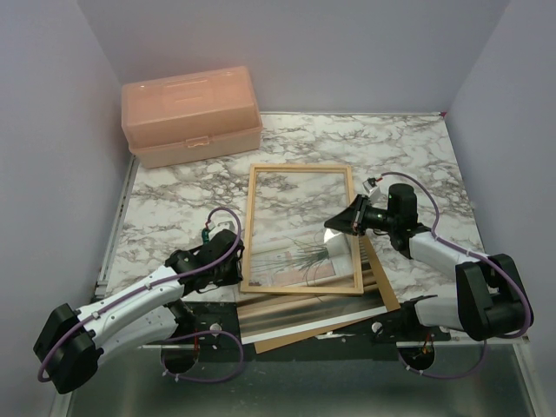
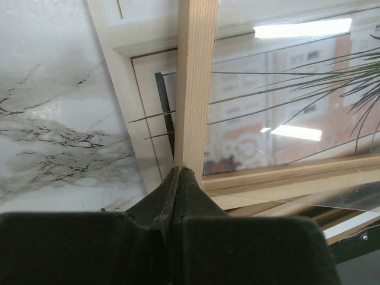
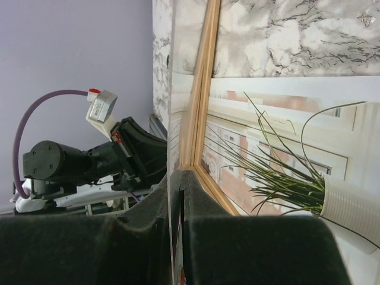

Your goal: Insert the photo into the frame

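Observation:
The light-wood frame [image 1: 252,228] lies flat in the middle of the marble table. Through its opening shows the photo [image 1: 300,259], a spiky plant in a white pot. My right gripper [image 1: 333,224] is at the frame's right bar, shut on a thin sheet that stands on edge between its fingers and looks like the frame's clear cover. In the right wrist view the plant print [image 3: 279,130] lies right of the frame bar [image 3: 202,89], with the gripper [image 3: 180,173] closed. My left gripper [image 1: 236,261] is shut, its tips [image 2: 179,171] touching the frame bar [image 2: 196,77] beside the photo [image 2: 285,119].
A peach plastic toolbox [image 1: 191,113] stands at the back left. A brown backing board [image 1: 387,294] and a glossy sheet [image 1: 295,320] stick out from under the frame's near end, over the table's front edge. Purple walls close in both sides.

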Action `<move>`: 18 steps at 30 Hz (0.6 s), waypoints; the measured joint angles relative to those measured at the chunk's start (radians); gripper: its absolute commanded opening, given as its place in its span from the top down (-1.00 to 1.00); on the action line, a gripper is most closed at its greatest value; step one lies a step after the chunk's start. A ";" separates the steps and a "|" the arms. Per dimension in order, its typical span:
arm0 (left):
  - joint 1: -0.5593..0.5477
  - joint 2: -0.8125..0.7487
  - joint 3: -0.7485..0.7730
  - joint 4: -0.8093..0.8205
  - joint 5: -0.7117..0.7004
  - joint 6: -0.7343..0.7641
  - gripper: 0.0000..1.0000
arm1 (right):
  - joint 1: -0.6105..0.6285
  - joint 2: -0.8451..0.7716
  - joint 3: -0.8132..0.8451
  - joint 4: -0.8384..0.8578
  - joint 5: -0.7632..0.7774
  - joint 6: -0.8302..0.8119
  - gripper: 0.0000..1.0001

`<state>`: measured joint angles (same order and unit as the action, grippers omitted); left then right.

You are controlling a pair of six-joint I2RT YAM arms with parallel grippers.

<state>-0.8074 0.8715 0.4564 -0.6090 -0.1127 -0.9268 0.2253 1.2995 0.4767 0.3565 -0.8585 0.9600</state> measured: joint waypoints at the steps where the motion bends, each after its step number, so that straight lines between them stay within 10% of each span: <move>1: 0.000 0.002 0.001 -0.001 0.000 0.000 1.00 | 0.000 0.000 0.000 0.000 0.000 -0.003 0.81; 18: -0.006 0.015 0.009 -0.003 -0.005 0.001 1.00 | 0.000 0.026 -0.005 -0.022 0.025 -0.071 0.81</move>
<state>-0.8139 0.8867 0.4656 -0.6117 -0.1177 -0.9257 0.2253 1.3251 0.4717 0.3347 -0.8337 0.8890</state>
